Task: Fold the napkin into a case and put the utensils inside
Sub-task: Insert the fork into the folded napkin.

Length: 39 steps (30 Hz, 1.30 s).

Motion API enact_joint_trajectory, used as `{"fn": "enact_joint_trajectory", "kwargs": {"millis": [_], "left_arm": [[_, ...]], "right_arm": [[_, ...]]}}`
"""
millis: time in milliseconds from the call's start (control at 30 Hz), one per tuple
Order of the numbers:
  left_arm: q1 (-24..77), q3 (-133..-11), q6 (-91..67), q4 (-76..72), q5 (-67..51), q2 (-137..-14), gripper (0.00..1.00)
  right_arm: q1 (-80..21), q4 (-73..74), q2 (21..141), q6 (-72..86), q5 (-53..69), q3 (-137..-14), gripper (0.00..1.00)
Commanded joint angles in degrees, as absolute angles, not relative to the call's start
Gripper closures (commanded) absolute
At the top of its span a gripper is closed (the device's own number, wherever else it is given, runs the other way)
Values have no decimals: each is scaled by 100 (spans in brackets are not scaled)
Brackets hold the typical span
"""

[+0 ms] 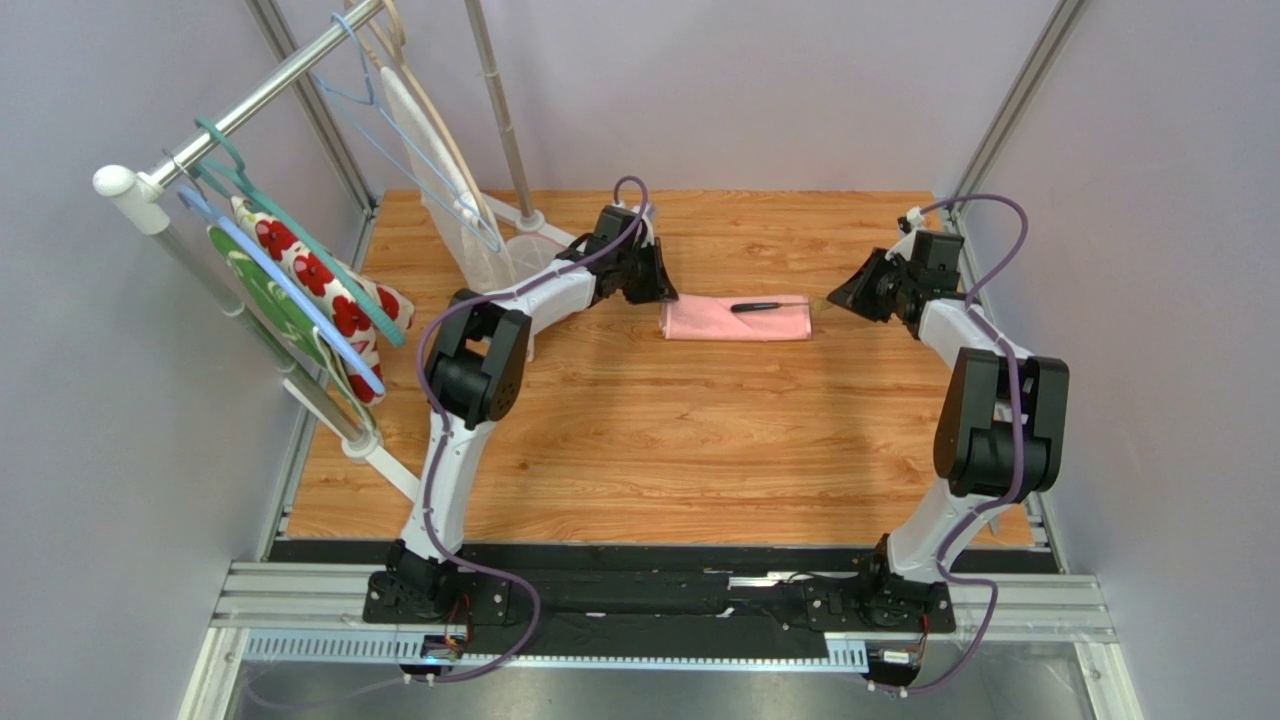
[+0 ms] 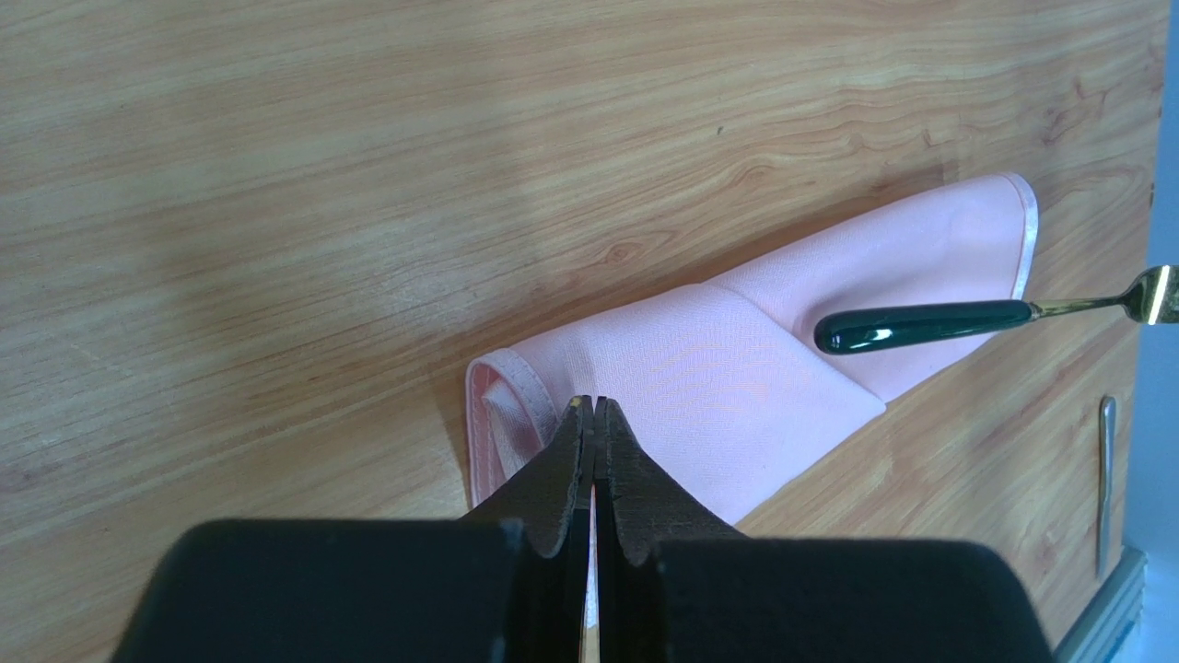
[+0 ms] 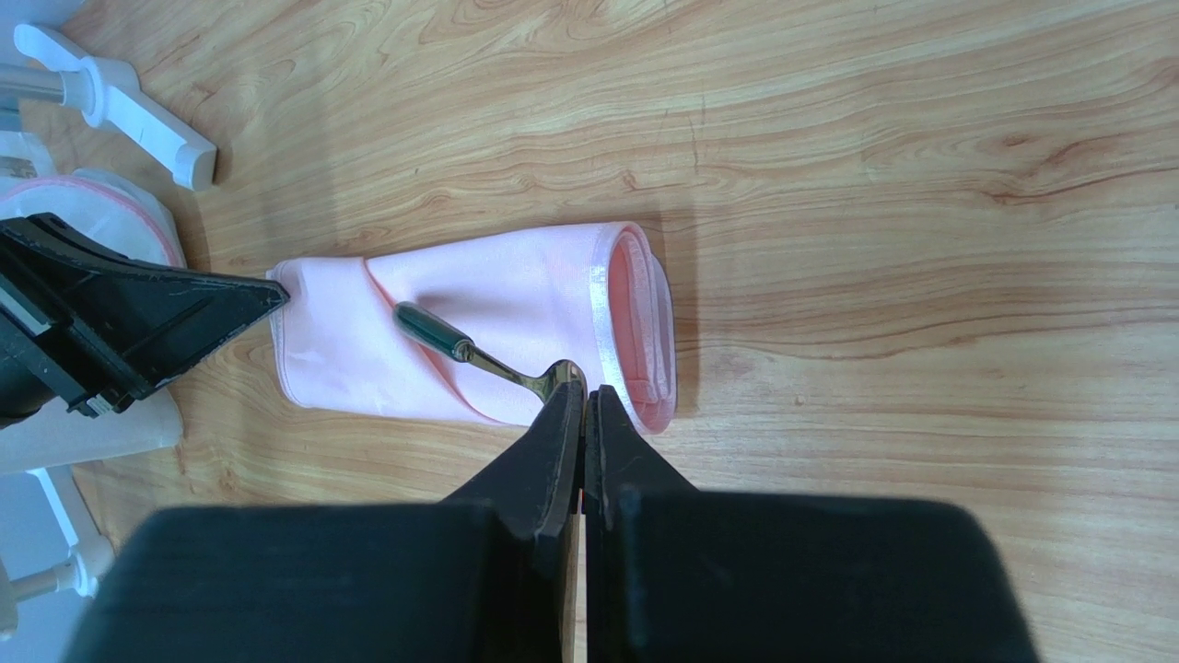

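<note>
The pink napkin lies on the wooden table folded into a narrow flat case. One of the utensils, with a dark green handle and a yellowish fork end, is held above the case by my right gripper, with its head sticking out past the cloth's edge. A silver utensil lies on the bare wood beyond it. My left gripper is shut at the case's left end. My right gripper is shut over the right end, with the fork's head held between the jaws.
A clothes rack with hangers stands at the left, carrying a white cloth with red flowers and a green cloth. The rack's white foot reaches onto the table behind the case. Metal frame posts rise at the back.
</note>
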<state>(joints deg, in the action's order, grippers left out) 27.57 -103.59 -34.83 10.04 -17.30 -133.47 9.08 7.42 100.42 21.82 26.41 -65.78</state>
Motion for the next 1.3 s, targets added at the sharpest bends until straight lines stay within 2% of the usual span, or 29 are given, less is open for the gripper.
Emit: {"fn": "enact_joint_trajectory", "kwargs": {"millis": [0,1267], "left_arm": [[2716,-10582,-3542,1002,-1819,-13447,100],[2716,-10441,-3568,826,-1951,-13465,100]], "right_arm": [[993,738,10168,1907,3049,-6820,100],[149,79,11804,3085,3234,-7726,100]]}}
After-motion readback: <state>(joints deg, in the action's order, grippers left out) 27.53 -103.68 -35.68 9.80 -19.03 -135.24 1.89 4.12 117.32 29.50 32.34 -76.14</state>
